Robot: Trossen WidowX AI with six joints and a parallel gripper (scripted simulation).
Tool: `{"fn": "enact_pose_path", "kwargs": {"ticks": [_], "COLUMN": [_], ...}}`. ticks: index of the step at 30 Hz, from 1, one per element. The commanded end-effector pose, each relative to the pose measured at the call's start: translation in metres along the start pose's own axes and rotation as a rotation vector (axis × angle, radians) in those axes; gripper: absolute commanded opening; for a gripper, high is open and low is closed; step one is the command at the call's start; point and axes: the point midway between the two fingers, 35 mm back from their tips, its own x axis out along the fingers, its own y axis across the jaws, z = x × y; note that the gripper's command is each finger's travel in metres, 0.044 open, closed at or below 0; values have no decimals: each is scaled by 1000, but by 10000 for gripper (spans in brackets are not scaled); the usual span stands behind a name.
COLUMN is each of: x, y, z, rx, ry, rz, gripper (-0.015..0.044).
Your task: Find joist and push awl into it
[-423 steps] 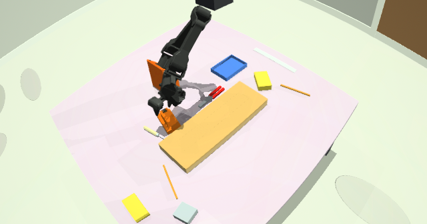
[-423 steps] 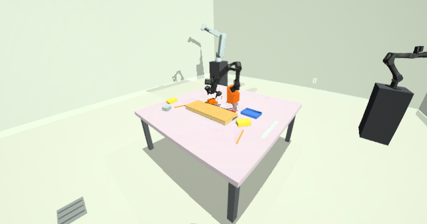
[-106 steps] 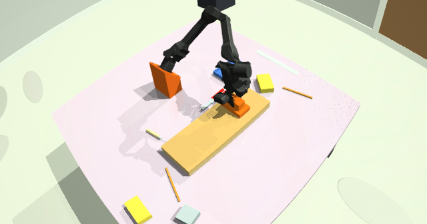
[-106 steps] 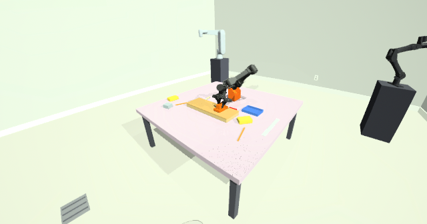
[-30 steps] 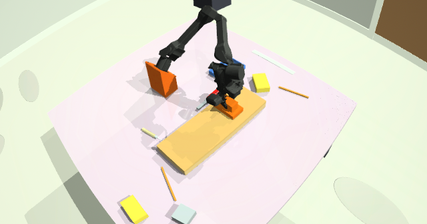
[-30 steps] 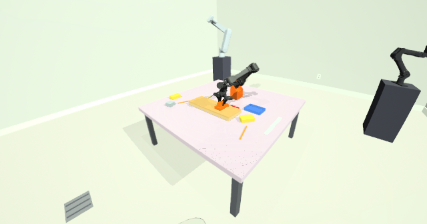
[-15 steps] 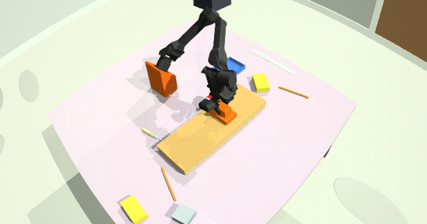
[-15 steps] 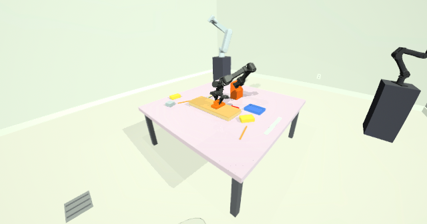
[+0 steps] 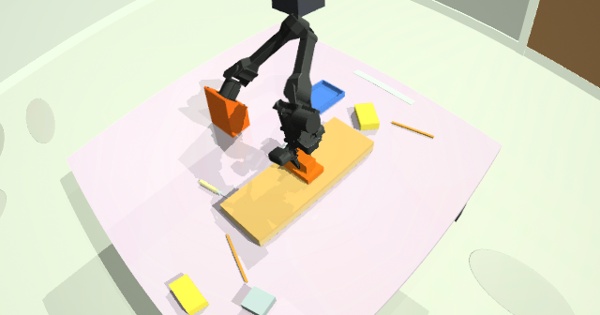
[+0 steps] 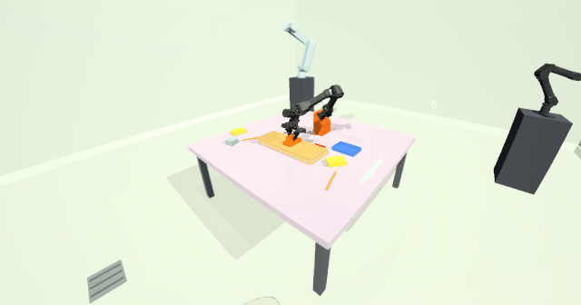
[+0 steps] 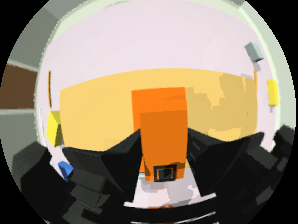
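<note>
Arm: bent over, wrist pointing down.
Gripper (image 9: 294, 161): fingers clamped on the orange stud finder (image 9: 309, 169) directly beneath it.

Pincer (image 9: 292, 157) clamping stud finder (image 9: 309, 169) on floor panel (image 9: 277, 198).

Top view: high up, tilted down, wide-angle, near the pink table (image 9: 398, 221). Exterior view: far off across the room, facing the table (image 10: 281, 191) from one corner, slightly above. Wrist view: fisheye, right above the wooden panel (image 11: 220, 106). Shared by all three: panel (image 9: 262, 202) and surrounding tabletop.
</note>
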Motion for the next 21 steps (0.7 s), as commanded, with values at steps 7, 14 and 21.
{"fn": "enact_pose_path", "kwargs": {"ticks": [7,14,21], "x": [0,0,-1], "y": [-30,-50,-70], "z": [0,0,0], "rx": [1,1,0], "ry": [0,-1,-1], "rz": [-3,-4,-5], "gripper": [0,0,0]}}
